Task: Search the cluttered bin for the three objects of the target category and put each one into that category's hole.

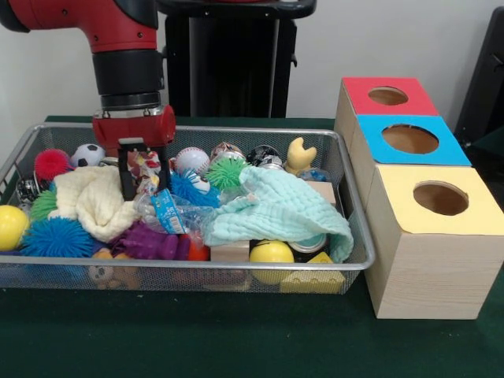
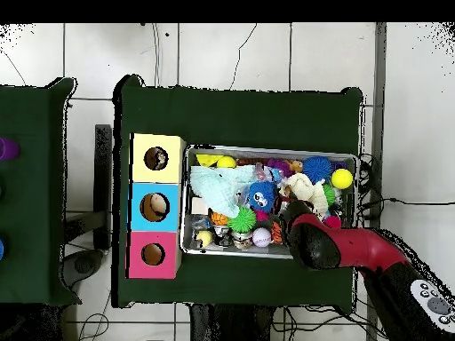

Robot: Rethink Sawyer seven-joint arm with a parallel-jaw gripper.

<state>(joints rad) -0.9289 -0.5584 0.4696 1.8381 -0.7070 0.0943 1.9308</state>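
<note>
A wire bin (image 1: 358,260) (image 2: 271,149) holds a heap of toys. Among them are spiky balls in blue (image 1: 57,236), green (image 1: 228,172) and pink (image 1: 53,164), a soccer ball (image 1: 88,153), a baseball (image 1: 191,160) and two yellow balls (image 1: 272,252) (image 1: 12,224). My gripper (image 1: 143,175) reaches down into the bin's left part, open, its black fingers (image 1: 126,172) straddling a red-and-white crinkly item (image 1: 146,167). In the overhead view the red arm (image 2: 322,244) hides the gripper.
Three wooden boxes stand beside the bin, each with a round hole: red top (image 1: 387,95) (image 2: 153,254), blue top (image 1: 410,138) (image 2: 154,207), yellow top (image 1: 441,198) (image 2: 155,158). A mint cloth (image 1: 283,209), a cream cloth (image 1: 94,201) and a plastic bottle (image 1: 169,211) cover other toys.
</note>
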